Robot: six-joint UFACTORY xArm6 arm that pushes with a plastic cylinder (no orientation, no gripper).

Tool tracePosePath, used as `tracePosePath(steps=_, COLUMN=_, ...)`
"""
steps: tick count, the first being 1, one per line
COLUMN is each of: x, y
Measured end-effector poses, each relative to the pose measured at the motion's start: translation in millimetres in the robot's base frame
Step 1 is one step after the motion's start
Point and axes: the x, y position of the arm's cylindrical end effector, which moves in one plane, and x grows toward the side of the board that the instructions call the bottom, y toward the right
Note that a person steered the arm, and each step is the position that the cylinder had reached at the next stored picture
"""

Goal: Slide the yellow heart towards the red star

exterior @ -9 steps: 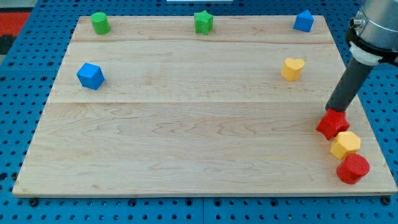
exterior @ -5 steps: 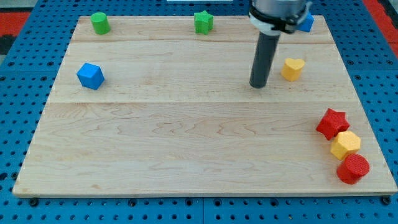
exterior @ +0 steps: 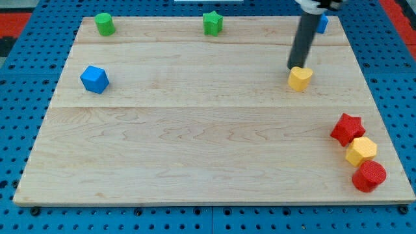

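Note:
The yellow heart [exterior: 299,78] lies on the wooden board at the view's upper right. My tip [exterior: 296,67] stands right at the heart's top edge, touching it or nearly so. The red star [exterior: 347,129] lies near the board's right edge, below and to the right of the heart, well apart from it.
A yellow hexagon block [exterior: 361,151] and a red cylinder [exterior: 368,175] sit just below the red star. A blue block [exterior: 321,23] is at the top right, partly behind the rod. A green star [exterior: 212,23], a green cylinder [exterior: 104,24] and a blue block [exterior: 94,79] lie to the left.
My tip went from beside the red star to the heart's left, then to the heart's top edge. The heart has shifted slightly down and to the left.

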Motion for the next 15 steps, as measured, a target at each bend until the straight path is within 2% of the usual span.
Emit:
tracePosePath(steps=1, x=-4, y=-37)
tracePosePath(steps=2, x=-4, y=-23)
tracePosePath(steps=4, x=30, y=-4)
tracePosePath(steps=6, x=31, y=59)
tracePosePath(steps=10, x=47, y=83)
tracePosePath(steps=11, x=49, y=80)
tracePosePath(steps=12, x=38, y=27)
tracePosePath(steps=13, x=40, y=2)
tracePosePath(steps=15, x=46, y=45)
